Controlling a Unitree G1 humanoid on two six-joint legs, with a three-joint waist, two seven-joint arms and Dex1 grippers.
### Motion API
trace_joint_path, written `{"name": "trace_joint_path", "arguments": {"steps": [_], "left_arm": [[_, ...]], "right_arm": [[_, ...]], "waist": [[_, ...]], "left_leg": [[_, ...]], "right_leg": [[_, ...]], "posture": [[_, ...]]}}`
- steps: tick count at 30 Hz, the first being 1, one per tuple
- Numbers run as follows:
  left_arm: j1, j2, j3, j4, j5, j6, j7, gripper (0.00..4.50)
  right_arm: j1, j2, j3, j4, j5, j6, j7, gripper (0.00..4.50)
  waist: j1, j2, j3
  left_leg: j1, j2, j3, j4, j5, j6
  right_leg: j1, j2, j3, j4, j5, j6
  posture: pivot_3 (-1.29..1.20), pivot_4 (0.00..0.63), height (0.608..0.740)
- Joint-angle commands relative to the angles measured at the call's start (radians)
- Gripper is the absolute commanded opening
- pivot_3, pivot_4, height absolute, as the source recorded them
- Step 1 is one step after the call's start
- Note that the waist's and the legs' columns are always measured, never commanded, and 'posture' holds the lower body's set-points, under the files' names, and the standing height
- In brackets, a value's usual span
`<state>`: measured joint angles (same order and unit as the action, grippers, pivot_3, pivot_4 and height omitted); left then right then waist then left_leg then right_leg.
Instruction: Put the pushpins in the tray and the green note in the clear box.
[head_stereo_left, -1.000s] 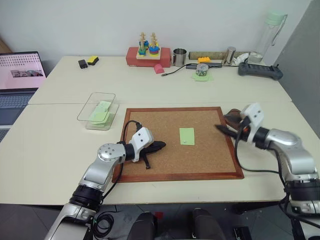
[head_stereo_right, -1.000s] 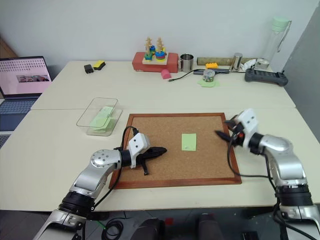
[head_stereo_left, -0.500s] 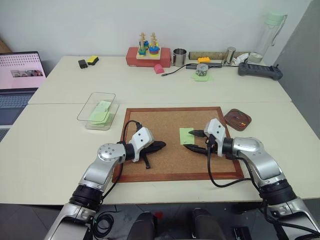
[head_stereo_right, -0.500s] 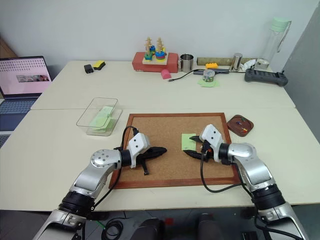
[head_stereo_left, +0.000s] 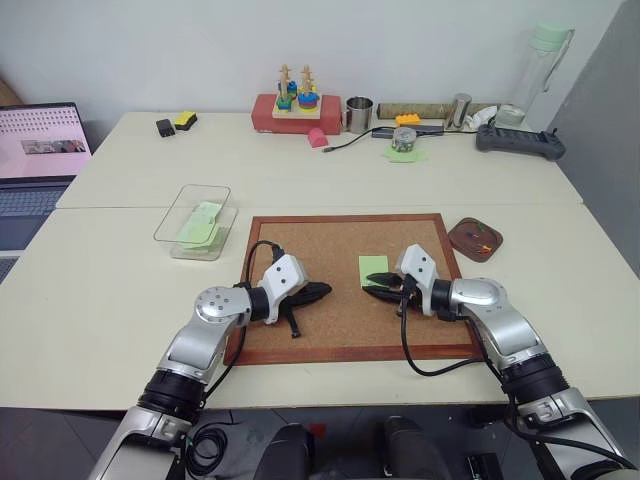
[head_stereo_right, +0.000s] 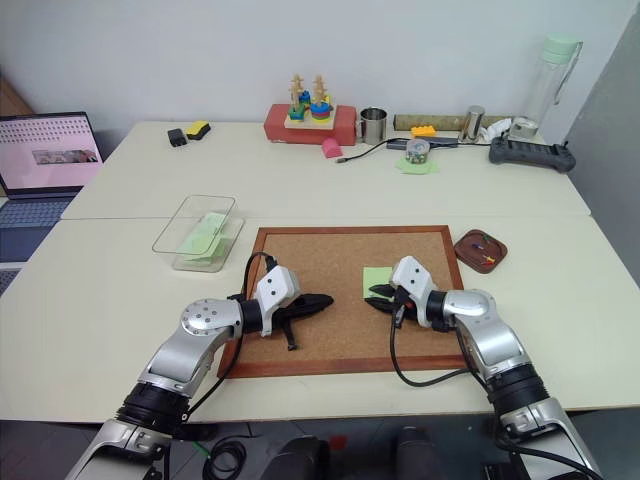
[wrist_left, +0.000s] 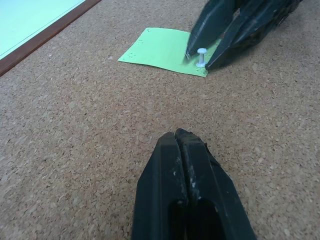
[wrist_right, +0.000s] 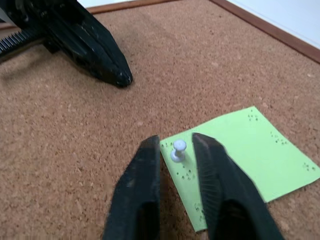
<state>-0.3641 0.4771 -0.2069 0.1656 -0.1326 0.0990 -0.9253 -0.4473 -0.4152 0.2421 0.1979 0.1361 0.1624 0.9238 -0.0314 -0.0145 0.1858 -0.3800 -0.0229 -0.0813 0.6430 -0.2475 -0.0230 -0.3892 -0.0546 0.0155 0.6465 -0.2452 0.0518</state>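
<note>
We see a plain pale wall (head_stereo_left: 150, 50) running behind the scene at twelve o'clock, evenly lit, with a grey panel (head_stereo_left: 610, 120) closing the room at about two o'clock. Two cream benches stand pushed together: the far bench (head_stereo_left: 240, 150) under the wall and the near bench (head_stereo_left: 90, 300) in front of it, a dark seam between them. At nine to ten o'clock an open laptop (head_stereo_left: 35, 150) with a pink screen sits on a separate surface just beside the benches. Along the far bench's back edge lies a row of small clutter. At six o'clock, below the near bench's edge, we see dark floor (head_stereo_left: 60, 445).
</note>
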Motion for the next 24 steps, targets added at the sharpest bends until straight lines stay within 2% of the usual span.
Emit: {"name": "trace_joint_path", "arguments": {"steps": [1, 12, 16, 21, 24], "left_arm": [[0.024, 0.019, -0.011, 0.029, 0.033, 0.024, 0.003, 0.0], [0.035, 0.012, 0.0, 0.026, 0.025, 0.031, 0.017, 0.0], [0.027, -0.004, 0.029, 0.005, -0.022, 0.082, 0.022, 0.0], [0.023, -0.033, 0.111, -0.09, -0.177, 0.264, 0.03, 0.0], [0.023, -0.037, 0.179, -0.157, -0.299, 0.409, 0.03, 0.48]], "right_arm": [[-0.021, 0.006, 0.001, -0.014, -0.003, -0.028, 0.016, 0.04], [-0.028, -0.005, -0.034, -0.123, 0.054, 0.018, 0.048, 0.04], [-0.028, -0.026, -0.037, -0.177, 0.056, 0.021, 0.066, 0.04], [-0.027, -0.052, -0.022, -0.218, 0.024, -0.024, 0.068, 0.04], [-0.031, -0.076, 0.0, -0.223, -0.029, -0.098, 0.062, 0.0]], "waist": [[0.0, 0.0, 0.0], [-0.001, 0.0, 0.0], [-0.001, 0.0, 0.0], [-0.001, 0.0, 0.0], [-0.001, 0.0, 0.0]], "left_leg": [[0.0, 0.0, 0.0, 0.0, 0.0, 0.0], [0.0, 0.0, 0.0, 0.0, 0.0, 0.0], [0.0, 0.0, -0.001, 0.0, 0.0, 0.0], [-0.001, 0.0, -0.001, 0.0, 0.0, 0.0], [-0.002, 0.0, -0.002, 0.0, 0.0, 0.0]], "right_leg": [[0.0, 0.0, 0.0, 0.0, 0.0, 0.0], [0.0, 0.0, 0.0, 0.0, 0.0, 0.0], [0.0, 0.0, 0.0, 0.0, 0.0, 0.0], [0.0, 0.0, 0.0, 0.0, -0.003, 0.004], [-0.002, 0.0, 0.0, 0.0, -0.002, 0.004]], "posture": [[0.0, 0.15, 0.74], [0.0, 0.15, 0.74], [0.0, 0.15, 0.74], [0.0, 0.15, 0.74], [0.0, 0.15, 0.74]]}}
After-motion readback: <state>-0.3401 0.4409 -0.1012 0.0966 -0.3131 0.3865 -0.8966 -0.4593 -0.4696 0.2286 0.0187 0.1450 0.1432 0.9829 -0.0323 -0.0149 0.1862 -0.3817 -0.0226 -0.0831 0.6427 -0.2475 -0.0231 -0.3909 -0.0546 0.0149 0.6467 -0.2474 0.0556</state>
